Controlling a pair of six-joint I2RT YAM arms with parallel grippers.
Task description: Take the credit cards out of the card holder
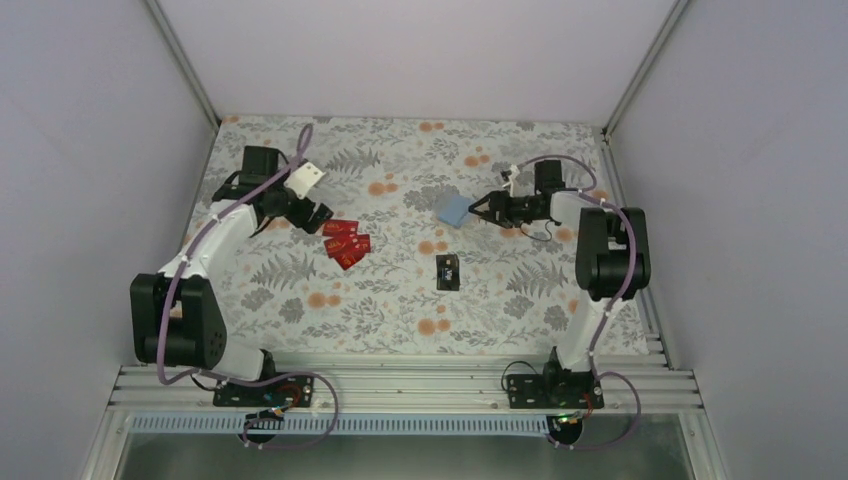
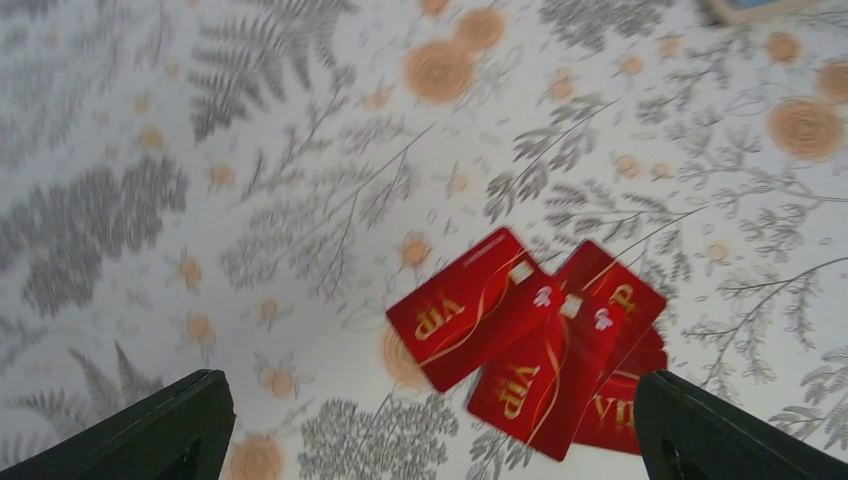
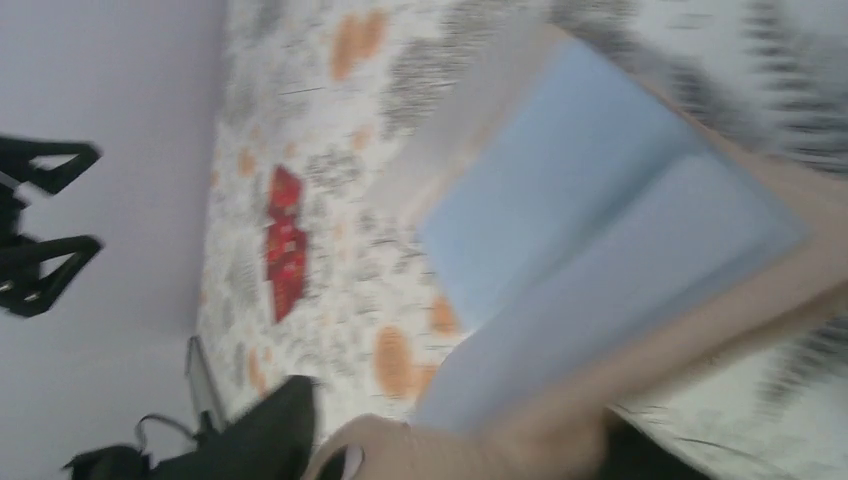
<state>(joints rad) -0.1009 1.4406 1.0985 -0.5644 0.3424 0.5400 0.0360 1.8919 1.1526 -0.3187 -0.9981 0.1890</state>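
Four red credit cards (image 1: pixel 346 243) lie fanned and overlapping on the floral tablecloth, and they fill the left wrist view (image 2: pixel 530 340). A black credit card (image 1: pixel 447 271) with a white mark lies apart from them near the middle. My left gripper (image 1: pixel 298 210) is open and empty just left of the red cards; in its wrist view (image 2: pixel 430 440) it hovers above them. My right gripper (image 1: pixel 478 210) is letting go of the card holder (image 1: pixel 455 210) at the back right. The holder (image 3: pixel 600 220) is spread open and tilted, pale blue-grey inside with a tan rim, and blurred. No card shows in it.
The floral cloth (image 1: pixel 400 320) covers the table between grey walls. A metal rail (image 1: pixel 400 385) with both arm bases runs along the near edge. A white tag (image 1: pixel 308 176) hangs on the left arm's wrist.
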